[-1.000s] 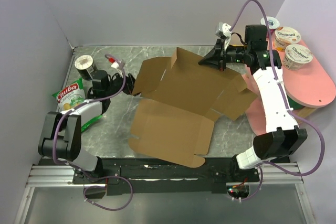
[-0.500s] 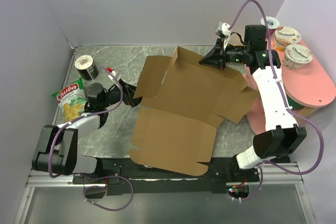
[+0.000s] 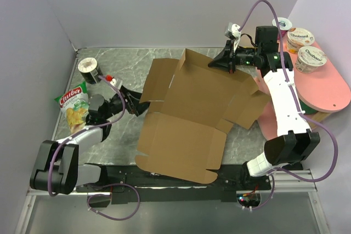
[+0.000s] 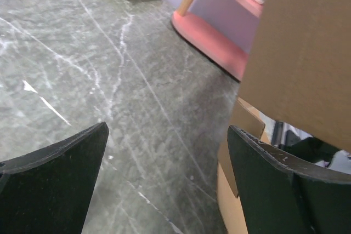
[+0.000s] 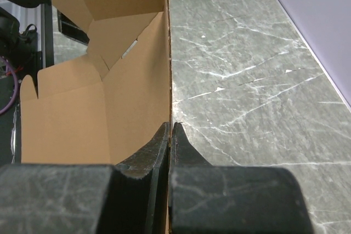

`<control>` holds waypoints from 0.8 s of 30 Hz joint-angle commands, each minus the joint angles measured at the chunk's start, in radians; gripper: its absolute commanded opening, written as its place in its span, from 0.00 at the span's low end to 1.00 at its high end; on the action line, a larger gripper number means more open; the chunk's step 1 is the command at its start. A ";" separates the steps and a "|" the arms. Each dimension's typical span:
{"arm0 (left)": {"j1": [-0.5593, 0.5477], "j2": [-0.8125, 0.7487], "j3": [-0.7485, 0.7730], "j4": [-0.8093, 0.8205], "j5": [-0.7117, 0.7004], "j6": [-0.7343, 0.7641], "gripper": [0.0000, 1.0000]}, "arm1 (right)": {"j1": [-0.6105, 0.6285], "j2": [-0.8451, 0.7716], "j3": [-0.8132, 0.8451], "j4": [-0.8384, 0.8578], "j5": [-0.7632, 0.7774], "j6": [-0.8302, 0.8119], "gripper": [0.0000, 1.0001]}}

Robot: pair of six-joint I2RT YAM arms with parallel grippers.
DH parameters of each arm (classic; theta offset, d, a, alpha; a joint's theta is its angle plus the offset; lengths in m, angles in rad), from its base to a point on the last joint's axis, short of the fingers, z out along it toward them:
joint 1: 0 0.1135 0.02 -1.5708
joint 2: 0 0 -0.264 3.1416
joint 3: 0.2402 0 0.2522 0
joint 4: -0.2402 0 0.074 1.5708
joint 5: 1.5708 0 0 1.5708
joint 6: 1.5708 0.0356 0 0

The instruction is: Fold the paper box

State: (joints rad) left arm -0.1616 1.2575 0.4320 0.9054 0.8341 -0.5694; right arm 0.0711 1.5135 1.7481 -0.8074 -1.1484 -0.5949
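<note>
Box is held up in the middle of the table, tilted steeply, back panel tipped up. Right gripper is pinched tight on that panel's edge. Left gripper is spread wide, well above the table beside the box's left flap, holding nothing.

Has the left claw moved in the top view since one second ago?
Yes. The left claw moved down the view, away from the black round can, beside the plain brown cardboard paper box.

Bare tabletop left of paper box
</note>
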 commanded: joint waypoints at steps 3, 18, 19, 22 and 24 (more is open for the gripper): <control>-0.016 0.003 -0.030 0.161 0.076 -0.069 0.95 | -0.008 -0.009 0.005 0.040 -0.007 0.015 0.00; -0.134 0.112 -0.010 0.274 0.062 -0.098 0.92 | -0.008 -0.027 -0.015 0.045 -0.017 0.024 0.00; -0.135 0.123 -0.007 0.282 0.060 -0.099 0.92 | -0.007 -0.027 -0.019 0.048 -0.019 0.023 0.00; -0.142 0.170 0.008 0.325 0.062 -0.110 0.90 | -0.007 -0.032 -0.030 0.057 -0.025 0.026 0.00; -0.150 0.206 0.016 0.355 0.062 -0.124 0.90 | -0.008 -0.033 -0.036 0.060 -0.030 0.026 0.00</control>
State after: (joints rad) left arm -0.2901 1.4139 0.4057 1.1362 0.8745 -0.6739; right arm 0.0669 1.5135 1.7203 -0.7971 -1.1481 -0.5892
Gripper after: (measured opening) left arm 0.899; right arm 0.017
